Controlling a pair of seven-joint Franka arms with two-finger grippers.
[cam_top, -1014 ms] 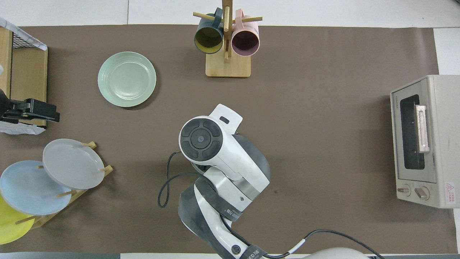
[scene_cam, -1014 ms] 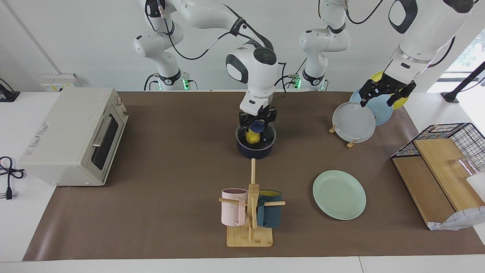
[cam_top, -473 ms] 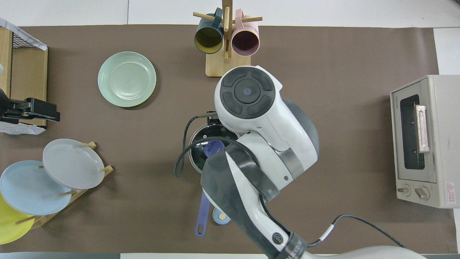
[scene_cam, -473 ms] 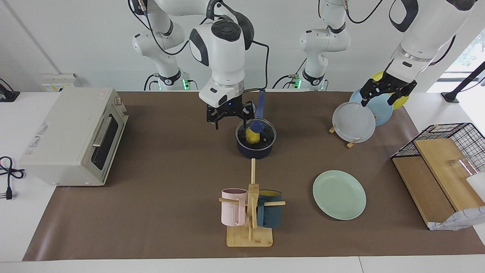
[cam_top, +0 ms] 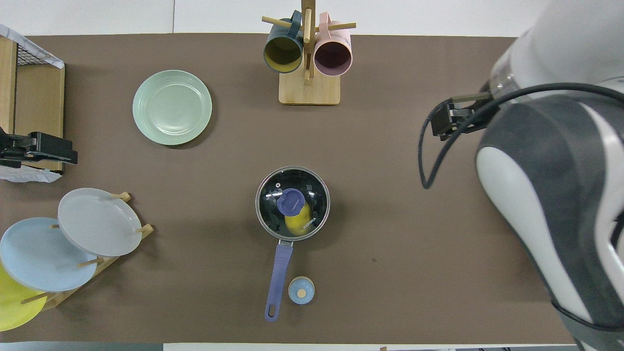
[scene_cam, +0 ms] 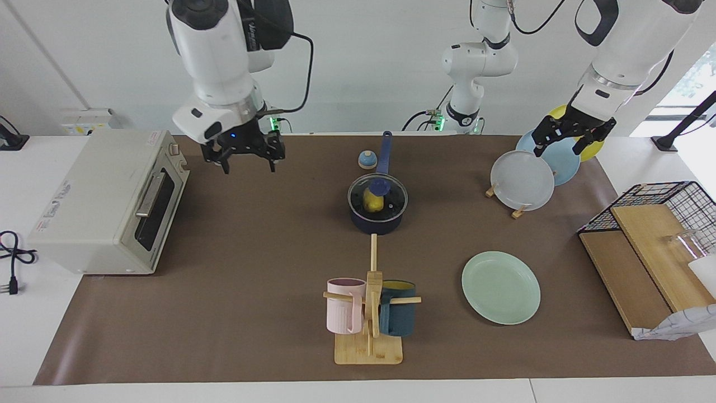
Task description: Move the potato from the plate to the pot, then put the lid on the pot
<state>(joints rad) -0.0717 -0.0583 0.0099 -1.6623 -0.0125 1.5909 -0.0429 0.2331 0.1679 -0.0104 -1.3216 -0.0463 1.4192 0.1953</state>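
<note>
The navy pot [scene_cam: 376,223] stands mid-table with its long blue handle [cam_top: 278,280] pointing toward the robots. The glass lid [scene_cam: 391,197] with its blue knob [cam_top: 291,201] sits on the pot. The yellow potato [scene_cam: 371,203] shows through the glass, inside the pot, also in the overhead view [cam_top: 300,220]. The mint-green plate [scene_cam: 500,287] lies bare, farther from the robots, toward the left arm's end. My right gripper [scene_cam: 249,167] is open and empty, raised beside the toaster oven. My left gripper [scene_cam: 556,152] is open and waits near the plate rack.
A toaster oven [scene_cam: 106,201] stands at the right arm's end. A mug rack [scene_cam: 369,313] with two mugs is farther out than the pot. A small blue bell [cam_top: 301,290] sits beside the pot handle. A plate rack [scene_cam: 523,179] and a wire basket [scene_cam: 665,207] are at the left arm's end.
My right gripper let go of the lid knob, rose and swung away toward the toaster oven. The lid stays on the pot. The left arm has barely moved.
</note>
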